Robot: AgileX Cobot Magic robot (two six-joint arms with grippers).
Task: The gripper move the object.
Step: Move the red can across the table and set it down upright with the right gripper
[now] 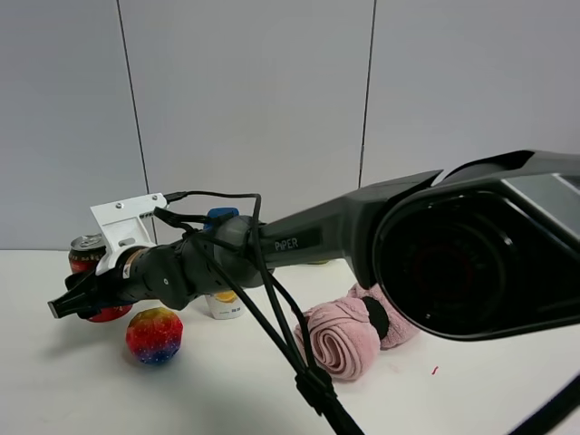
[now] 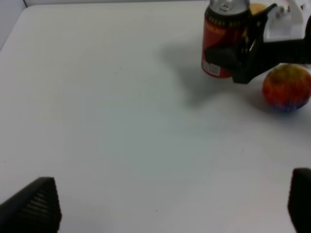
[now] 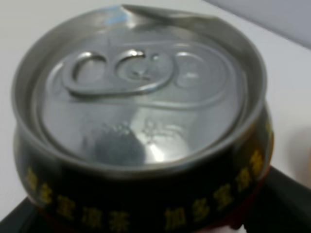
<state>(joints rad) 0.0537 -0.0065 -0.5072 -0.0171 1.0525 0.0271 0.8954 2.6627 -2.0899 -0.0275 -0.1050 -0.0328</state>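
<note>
"Red can [image 1: 86, 254], position?"
"Far left of the white table [image 1: 471, 399], near the back edge, upright. Silver top with pull tab faces up, and the rim is dented on one side. Yellow characters ring the shoulder."
"Held?"
"No. Right gripper [image 1: 71, 306] reaches across from the right side. Its black fingers [image 3: 286, 199] are closed together just in front of the can. A white bracket [image 1: 127, 222] sits on top of the wrist."
"On the table or off it?"
"Cannot tell. The fingers partly hide the base. A soft shadow lies on the table beside it."
"Neighbours?"
"Rainbow ball [image 1: 154, 334] on the table just beside the gripper, on the front side of the can. White bottle [image 1: 224, 304] with a blue cap stands behind the arm, mostly hidden. Pink rolled towel [image 1: 337, 340] lies well to the right, under the arm."
"Left gripper [image 2: 167, 208]?"
"Jaws wide, only bare table between them. It is well apart from the can, which shows far off in its wrist view."
</note>
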